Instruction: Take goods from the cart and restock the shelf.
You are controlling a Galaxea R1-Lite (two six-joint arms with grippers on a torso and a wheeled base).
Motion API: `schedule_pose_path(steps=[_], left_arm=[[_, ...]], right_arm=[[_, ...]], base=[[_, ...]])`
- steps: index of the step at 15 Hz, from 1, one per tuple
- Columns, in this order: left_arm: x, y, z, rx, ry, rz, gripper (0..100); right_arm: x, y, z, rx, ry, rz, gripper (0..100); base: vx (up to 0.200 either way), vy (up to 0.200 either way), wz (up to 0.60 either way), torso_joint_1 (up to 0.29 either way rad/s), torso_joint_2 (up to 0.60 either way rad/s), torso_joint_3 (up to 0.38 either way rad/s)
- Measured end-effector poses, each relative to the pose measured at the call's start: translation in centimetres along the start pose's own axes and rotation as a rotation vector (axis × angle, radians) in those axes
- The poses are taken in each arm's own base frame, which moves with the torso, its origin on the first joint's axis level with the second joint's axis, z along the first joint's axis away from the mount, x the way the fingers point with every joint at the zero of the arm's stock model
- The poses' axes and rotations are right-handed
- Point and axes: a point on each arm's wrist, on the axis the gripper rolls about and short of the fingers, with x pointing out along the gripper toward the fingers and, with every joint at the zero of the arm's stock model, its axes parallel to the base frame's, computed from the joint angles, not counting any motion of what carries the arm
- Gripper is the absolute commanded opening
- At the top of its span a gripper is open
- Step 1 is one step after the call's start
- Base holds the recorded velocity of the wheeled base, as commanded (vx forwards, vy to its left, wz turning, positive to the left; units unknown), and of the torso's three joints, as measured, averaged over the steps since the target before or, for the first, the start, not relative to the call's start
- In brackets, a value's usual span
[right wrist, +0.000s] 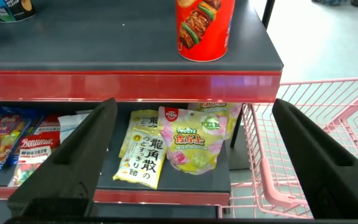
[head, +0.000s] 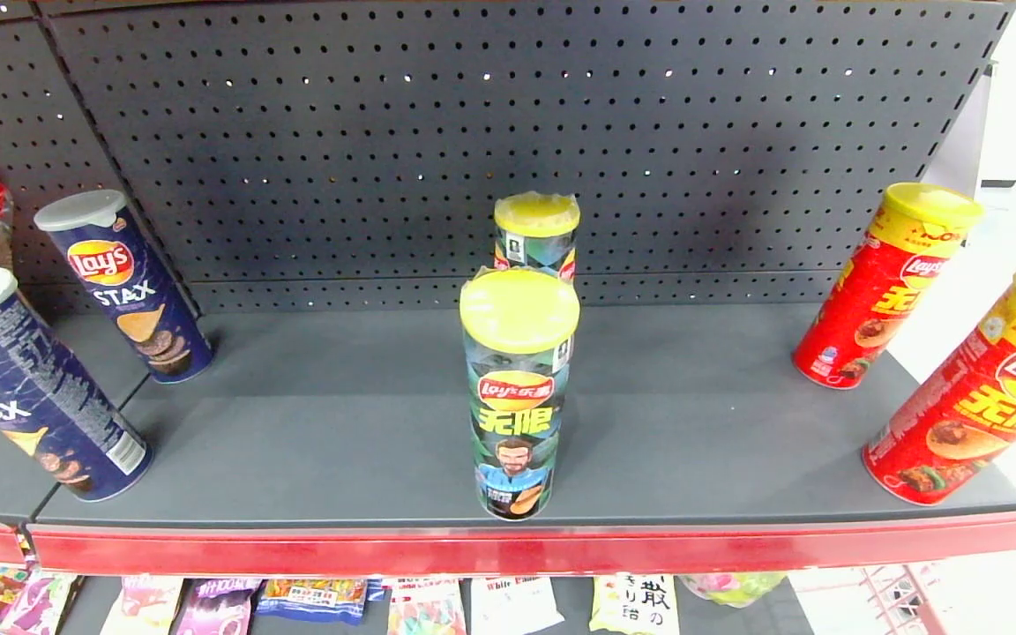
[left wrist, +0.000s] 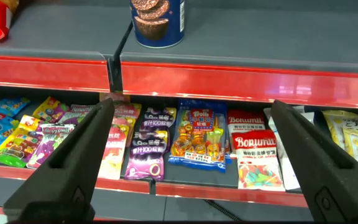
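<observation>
Left gripper [left wrist: 192,104] is spread wide with nothing between its fingers, facing the red lip of the shelf [left wrist: 229,78]. A row of snack packs [left wrist: 197,140] lies on the tier beneath, and a blue can [left wrist: 158,22] stands on the deck just above. Right gripper [right wrist: 194,102], likewise wide open and empty, faces the shelf's right end, where a red can [right wrist: 205,28] stands near the front corner and the pink cart [right wrist: 316,149] sits beside it, lower down. From the head view the deck carries six cans (two of each colour): blue at the left, red at the right, and one green can [head: 517,397] at the front edge with its twin [head: 536,234] behind it, against the pegboard [head: 473,132].
</observation>
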Motion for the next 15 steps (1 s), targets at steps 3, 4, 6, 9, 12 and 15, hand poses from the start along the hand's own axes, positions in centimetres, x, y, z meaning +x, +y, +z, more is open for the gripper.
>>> schedule_pose_path(steps=[3,4,6,9,12,15], left_arm=[[0.0,0.0,0.0,0.0,0.0,0.0,100],[0.0,0.0,0.0,0.0,0.0,0.0,100],[0.0,0.0,0.0,0.0,0.0,0.0,100],[0.0,0.0,0.0,0.0,0.0,0.0,100],[0.0,0.0,0.0,0.0,0.0,0.0,100],[0.0,0.0,0.0,0.0,0.0,0.0,100]], right_arm=[[0.0,-0.02,0.0,0.003,0.0,-0.008,100],[0.0,-0.03,0.0,0.009,0.0,-0.013,100],[0.0,-0.04,0.0,0.02,-0.001,-0.019,100],[0.0,-0.04,0.0,0.006,0.0,-0.019,100],[0.0,-0.03,0.0,-0.004,0.0,-0.014,100],[0.0,-0.03,0.0,-0.002,0.0,-0.014,100]], base=[[0.0,0.0,0.0,0.0,0.0,0.0],[0.0,0.0,0.0,0.0,0.0,0.0],[0.0,0.0,0.0,0.0,0.0,0.0],[0.0,0.0,0.0,0.0,0.0,0.0],[0.0,0.0,0.0,0.0,0.0,0.0],[0.0,0.0,0.0,0.0,0.0,0.0]])
